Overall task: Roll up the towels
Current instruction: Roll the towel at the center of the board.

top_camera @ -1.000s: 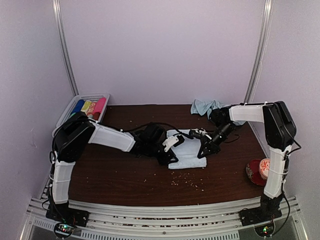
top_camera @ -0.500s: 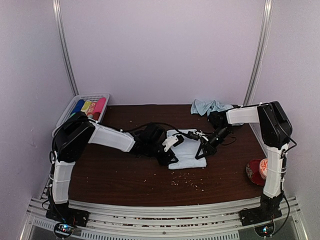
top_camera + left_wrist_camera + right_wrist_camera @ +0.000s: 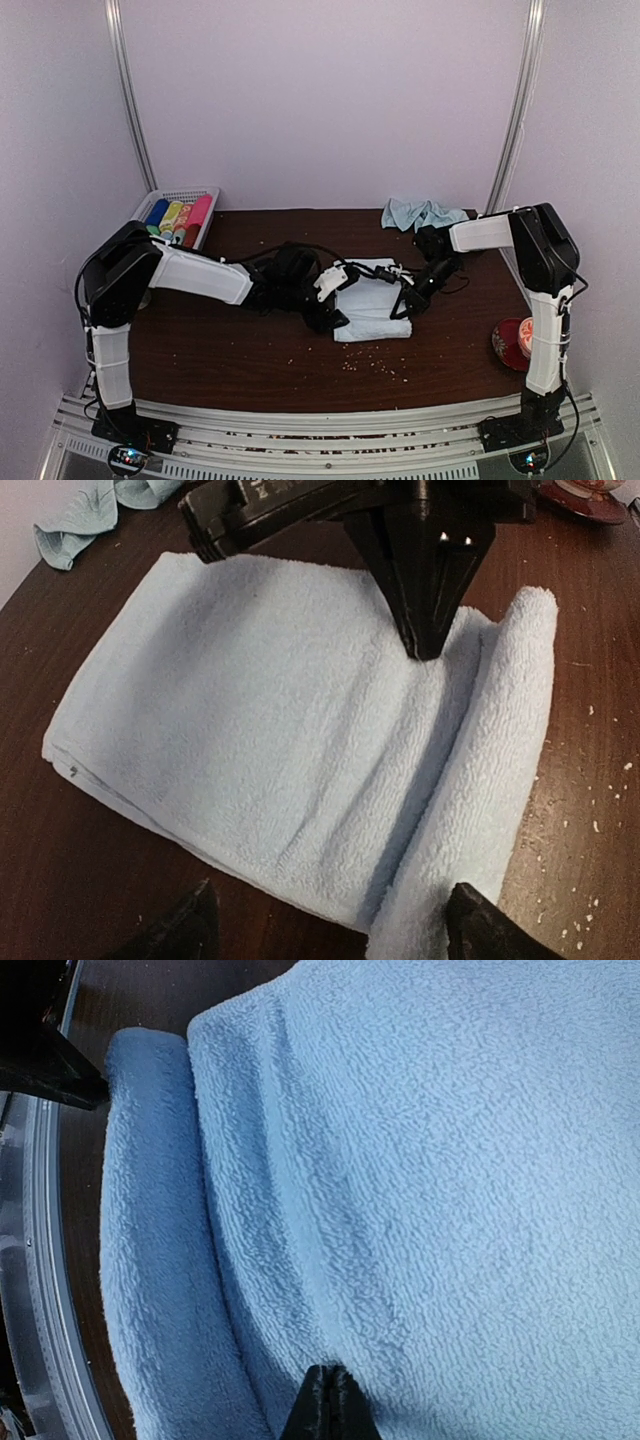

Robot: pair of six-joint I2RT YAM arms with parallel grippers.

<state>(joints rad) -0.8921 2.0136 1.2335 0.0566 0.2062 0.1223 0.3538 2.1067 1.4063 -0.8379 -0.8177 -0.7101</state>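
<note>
One pale blue towel (image 3: 375,308) lies folded at mid-table, its near edge turned into a short roll (image 3: 495,750). In the left wrist view my left gripper (image 3: 330,935) is open, one fingertip (image 3: 185,930) over bare table and the other (image 3: 480,928) beside the roll's end, holding nothing. My right gripper (image 3: 328,1400) is shut, and its tip (image 3: 428,630) presses into the crease where the roll meets the flat towel (image 3: 450,1160). From above, the left gripper (image 3: 338,312) and the right gripper (image 3: 402,305) flank the towel. A second towel (image 3: 415,213) lies crumpled at the back right.
A white basket (image 3: 150,207) with bright coloured rolls stands at the back left corner. A red dish (image 3: 513,345) sits by the right arm's base. Crumbs are scattered on the dark table (image 3: 230,350) in front of the towel. Metal rails run along the near edge.
My left gripper has opened and let go of the rolled edge, and the left arm has drawn back to the left. The right gripper stays shut on the crease.
</note>
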